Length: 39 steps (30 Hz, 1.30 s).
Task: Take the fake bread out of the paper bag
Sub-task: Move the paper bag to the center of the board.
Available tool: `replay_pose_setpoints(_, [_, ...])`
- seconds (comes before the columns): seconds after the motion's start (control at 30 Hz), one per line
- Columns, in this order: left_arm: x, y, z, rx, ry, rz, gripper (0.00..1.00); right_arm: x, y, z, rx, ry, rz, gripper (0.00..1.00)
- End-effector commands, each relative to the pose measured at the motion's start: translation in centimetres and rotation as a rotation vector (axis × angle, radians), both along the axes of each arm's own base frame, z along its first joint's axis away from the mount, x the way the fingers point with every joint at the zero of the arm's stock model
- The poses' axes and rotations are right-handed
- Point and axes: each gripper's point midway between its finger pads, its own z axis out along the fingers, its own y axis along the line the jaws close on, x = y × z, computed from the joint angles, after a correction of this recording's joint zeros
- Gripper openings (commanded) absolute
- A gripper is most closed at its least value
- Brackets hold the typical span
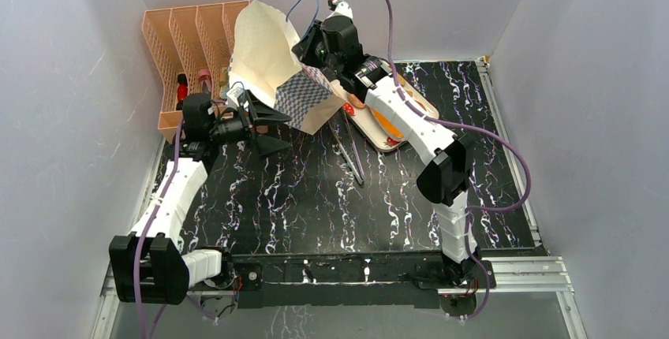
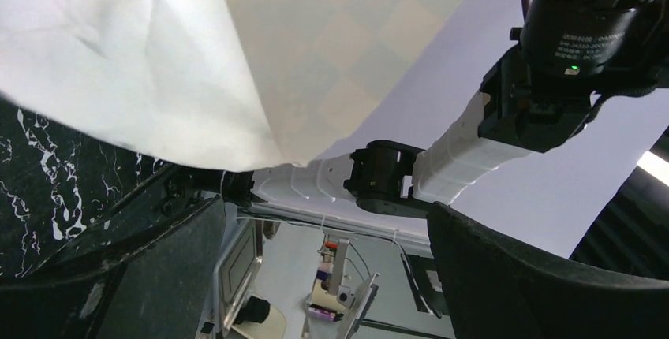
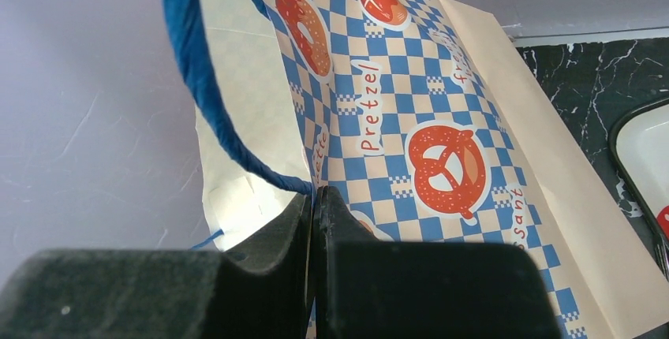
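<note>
STEP: emptying | paper bag (image 1: 272, 55) is being held off counter (image 1: 315, 197) at rear, rim clamped in right gripper (image 3: 314, 197) jaws | left gripper (image 1: 272, 130) jaws apart, beside bag | bread-like pieces seen on tray at right | REC: base prob. best lifted slowly, mouth down.

Pale grey walls (image 1: 71, 118), black marbled tabletop (image 1: 315, 197) (white veins)
</note>
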Motion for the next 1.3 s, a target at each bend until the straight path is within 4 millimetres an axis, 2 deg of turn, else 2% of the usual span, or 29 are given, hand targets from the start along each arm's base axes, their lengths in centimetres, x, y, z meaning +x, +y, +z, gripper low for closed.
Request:
replay_pose_setpoints(0.0, [-1.4, -0.1, 4.8, -0.017, -0.164, -0.017, 0.98, -0.3, 0.1, 4.9, 0.107, -0.061, -0.003, 0.0])
replay_pose_setpoints(0.13, [-0.7, 0.4, 7.7, 0.018, -0.296, 0.066, 0.98, -0.6, -0.5, 4.9, 0.128, -0.036, -0.01, 0.0])
replay_pose_setpoints(0.23, [-0.2, 0.9, 10.6, 0.077, -0.426, 0.128, 0.98, -0.8, -0.9, 4.7, 0.157, -0.007, -0.006, 0.0])
replay_pose_setpoints(0.33, [0.4, 2.2, 13.2, 0.179, -0.544, 0.243, 0.98, -1.0, -0.9, 4.6, 0.179, 0.024, 0.002, 0.0])
replay_pose_setpoints(0.47, [0.9, 5.4, 16.5, 0.331, -0.692, 0.482, 0.98, -1.8, -0.9, 3.8, 0.217, 0.085, 0.006, 0.0])
replay_pose_setpoints(0.6, [0.7, 9.1, 18.9, 0.44, -0.764, 0.718, 0.98, -3.1, -1.5, 3.9, 0.262, 0.12, 0.006, 0.0])
replay_pose_setpoints(0.7, [0.1, 11.4, 19.4, 0.516, -0.781, 0.843, 0.98, -4.0, -2.4, 3.3, 0.276, 0.141, -0.011, 0.0])
replay_pose_setpoints(0.83, [-0.3, 13.9, 19.0, 0.605, -0.761, 0.956, 0.98, -5.2, -3.3, 1.6, 0.325, 0.189, -0.031, 0.0])
replay_pose_setpoints(0.87, [-0.4, 14.1, 19.0, 0.618, -0.765, 0.966, 0.98, -5.5, -3.5, 0.6, 0.327, 0.205, -0.036, 0.0])
replay_pose_setpoints(0.9, [-0.4, 14.3, 19.0, 0.629, -0.766, 0.971, 0.98, -5.9, -3.9, 1.3, 0.352, 0.198, -0.039, 0.0])
replay_pose_setpoints(1.07, [-0.3, 14.7, 18.7, 0.674, -0.747, 0.966, 0.98, -6.8, -4.8, -1.0, 0.379, 0.252, -0.062, 0.0])
replay_pose_setpoints(1.27, [-0.4, 14.7, 18.2, 0.692, -0.743, 0.96, 0.98, -7.0, -5.6, -2.3, 0.386, 0.266, -0.093, 0.0])
